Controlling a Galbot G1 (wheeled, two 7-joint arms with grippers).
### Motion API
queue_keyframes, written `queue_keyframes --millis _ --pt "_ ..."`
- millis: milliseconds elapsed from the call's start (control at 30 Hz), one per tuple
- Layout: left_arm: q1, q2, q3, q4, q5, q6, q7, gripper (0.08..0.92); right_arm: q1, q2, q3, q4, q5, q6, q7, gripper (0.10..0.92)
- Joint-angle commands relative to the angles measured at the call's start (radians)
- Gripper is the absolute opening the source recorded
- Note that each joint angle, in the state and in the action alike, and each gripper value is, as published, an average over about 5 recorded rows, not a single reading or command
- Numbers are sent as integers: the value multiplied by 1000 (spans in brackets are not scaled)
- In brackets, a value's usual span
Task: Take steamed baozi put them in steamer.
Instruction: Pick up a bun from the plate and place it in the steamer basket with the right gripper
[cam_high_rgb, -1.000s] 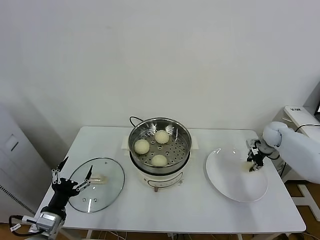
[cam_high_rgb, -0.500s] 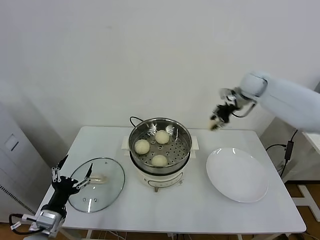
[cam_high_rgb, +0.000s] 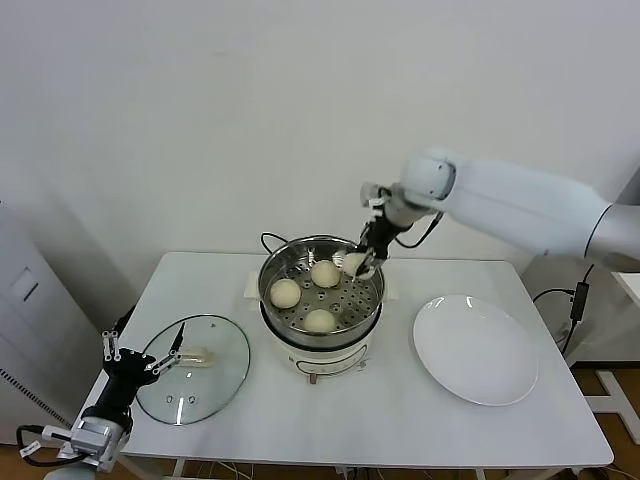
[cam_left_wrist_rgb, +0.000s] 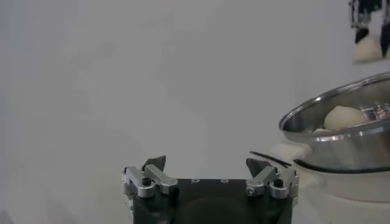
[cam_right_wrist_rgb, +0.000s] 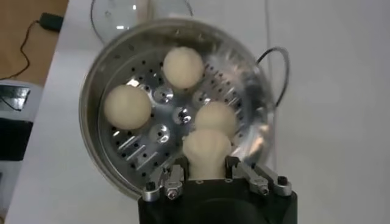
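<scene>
The steel steamer (cam_high_rgb: 375, 290) sits on its cream pot at the table's middle. Three baozi lie on its perforated floor (cam_high_rgb: 285, 292) (cam_high_rgb: 324, 273) (cam_high_rgb: 319, 320). My right gripper (cam_high_rgb: 362, 262) is shut on a fourth baozi (cam_high_rgb: 354, 263) and holds it over the steamer's far right rim. In the right wrist view the held baozi (cam_right_wrist_rgb: 206, 151) is squeezed between the fingers above the basket (cam_right_wrist_rgb: 109, 158), with three baozi below (cam_right_wrist_rgb: 127, 106) (cam_right_wrist_rgb: 183, 66) (cam_right_wrist_rgb: 216, 117). My left gripper (cam_high_rgb: 146, 365) is open and empty at the table's left front, beside the glass lid.
A round glass lid (cam_high_rgb: 205, 385) lies flat at the left front of the table. An empty white plate (cam_high_rgb: 475, 350) lies at the right. A black cord (cam_high_rgb: 268, 240) runs behind the pot. The wall stands close behind the table.
My right gripper lifted the baozi off the white plate, carried it up and leftward, and now holds it over the steamer's far right rim. The left arm has barely moved.
</scene>
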Motion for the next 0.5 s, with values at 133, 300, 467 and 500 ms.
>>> queue_keyframes --millis 133,300,467,500 --pt "-6 7 2 4 -6 1 2 823 -112 38 0 30 -32 -92 137 391" --pt "-4 8 0 6 -7 0 2 823 -114 32 -3 32 -30 -93 148 390" --pt "-4 9 1 7 -6 1 2 823 -127 37 0 33 -11 -94 168 419" --pt "-4 9 1 7 -6 0 2 823 -128 39 1 34 -10 -95 170 440"
